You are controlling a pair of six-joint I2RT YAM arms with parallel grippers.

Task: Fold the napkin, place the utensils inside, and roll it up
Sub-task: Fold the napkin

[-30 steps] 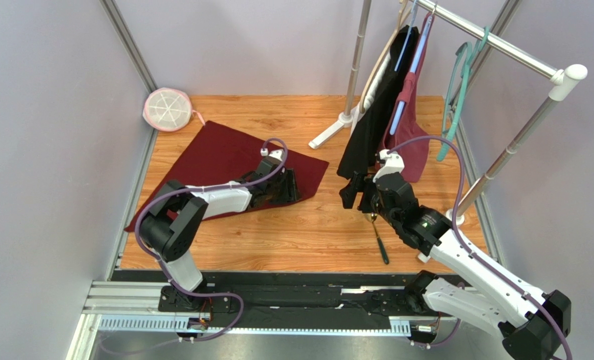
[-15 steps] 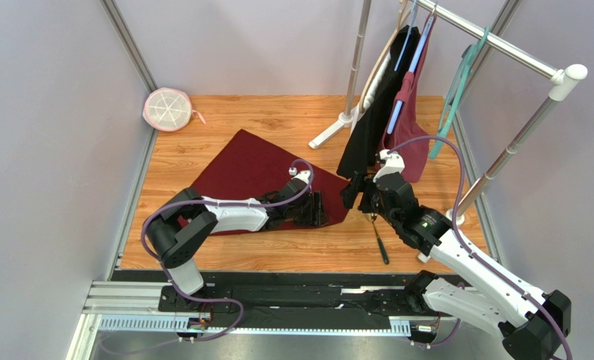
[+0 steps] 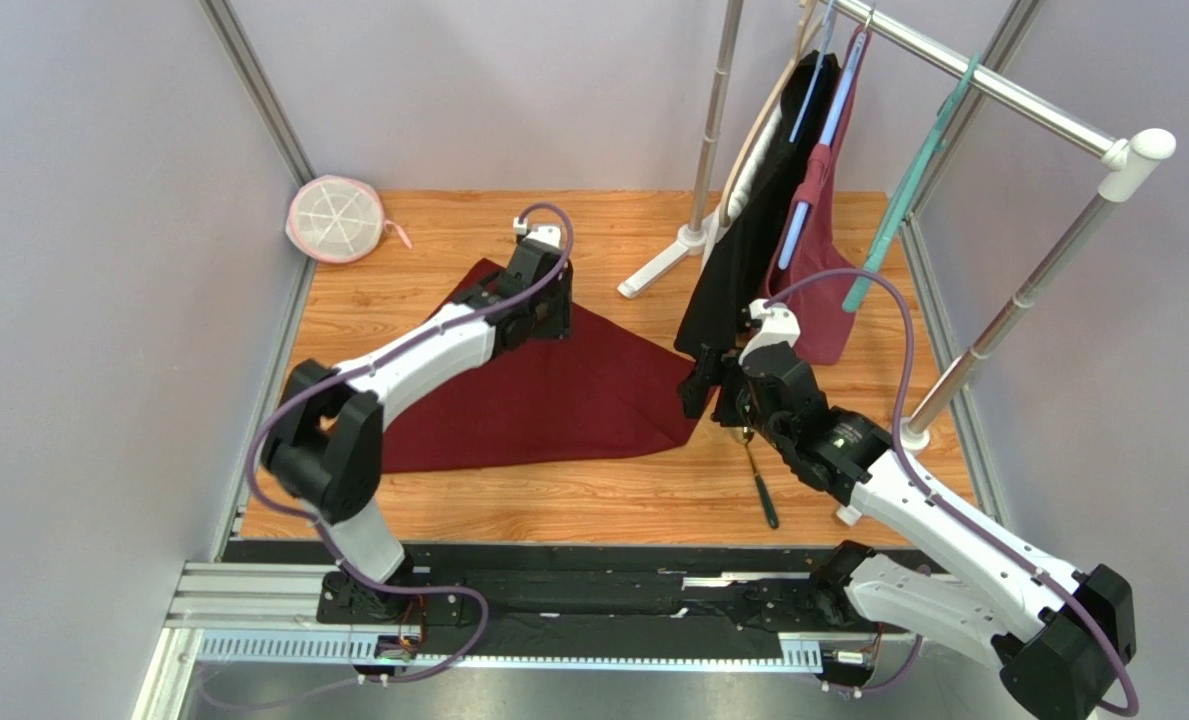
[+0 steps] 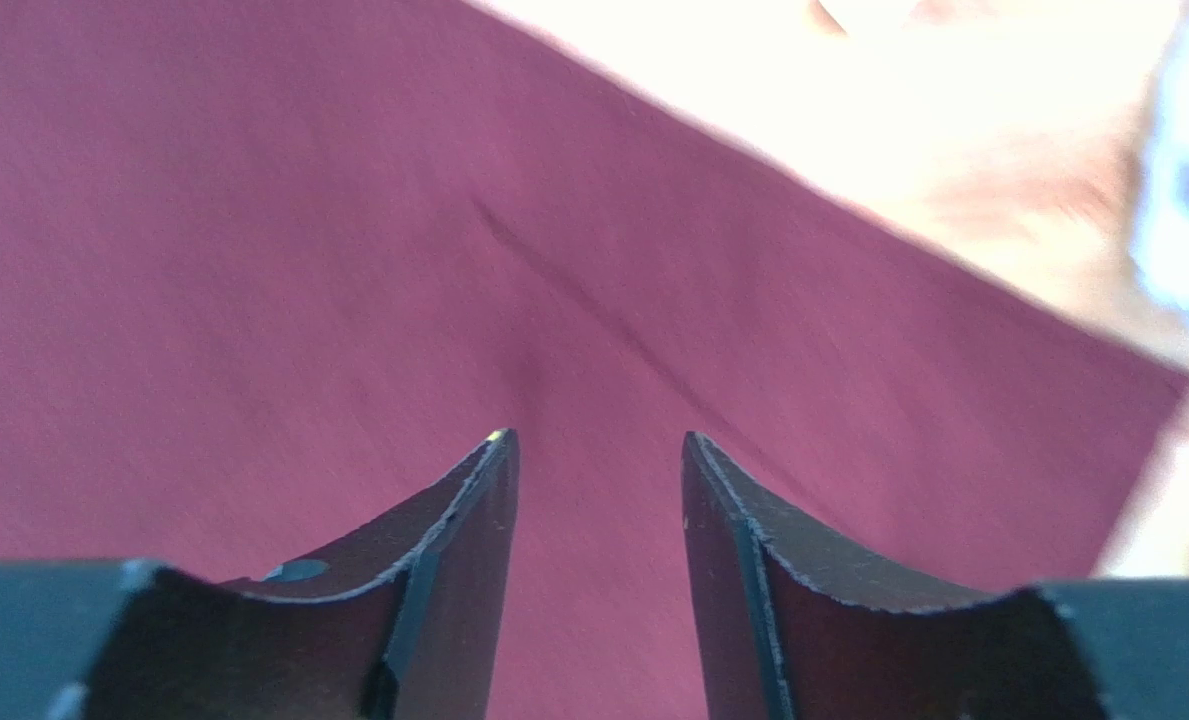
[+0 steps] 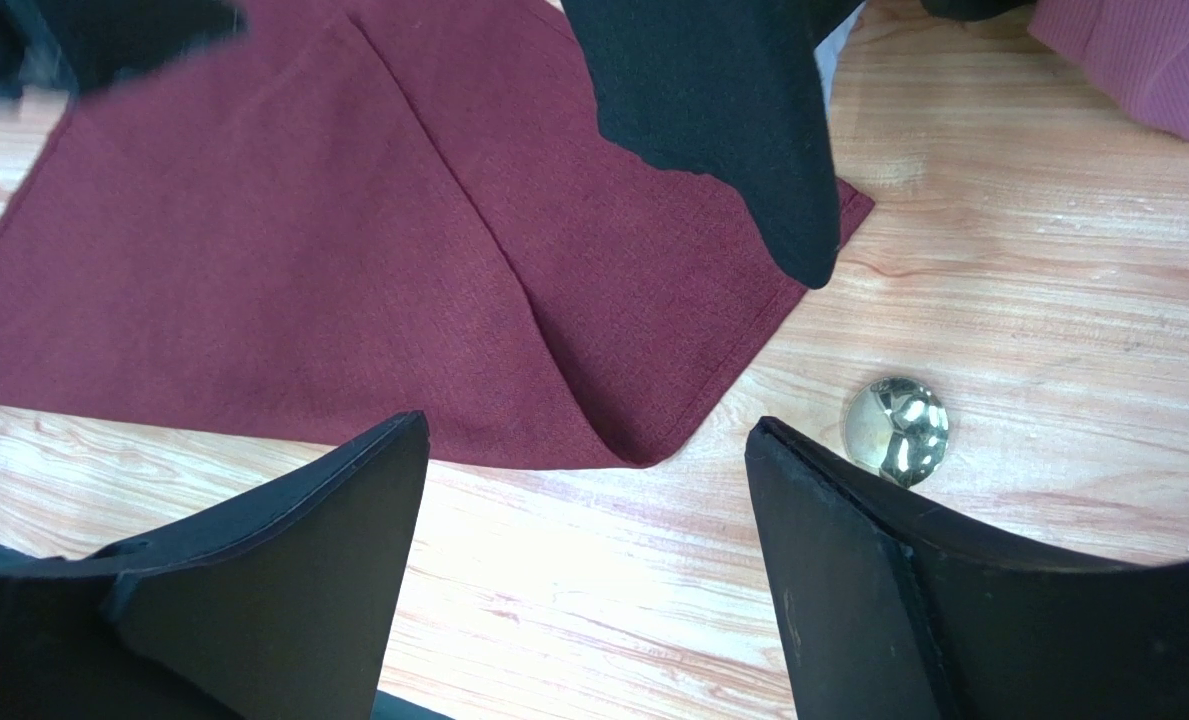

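The dark red napkin [image 3: 555, 398] lies flat on the wooden table, its right corner close to my right gripper. My left gripper [image 3: 543, 318] hovers over the napkin's far corner. In the left wrist view its fingers [image 4: 473, 510] stand apart with only the napkin [image 4: 405, 270] below, so the left gripper [image 4: 593, 438] is open and empty. My right gripper [image 5: 585, 423] is open wide over bare wood beside the napkin corner [image 5: 645, 435]. One utensil lies under the right arm: dark handle [image 3: 763, 483], golden head [image 5: 896, 428].
A clothes rack stands at the back right, with a black garment [image 3: 750, 225] and a burgundy bag [image 3: 818, 278] hanging from it. The black hem [image 5: 720, 105] dangles just ahead of my right gripper. A round white-and-pink object [image 3: 336, 219] sits in the far left corner.
My left gripper dragged the napkin right and toward the near edge, then let go. It rose to the far corner, jaws narrower. The napkin now lies spread out. The right arm barely moved.
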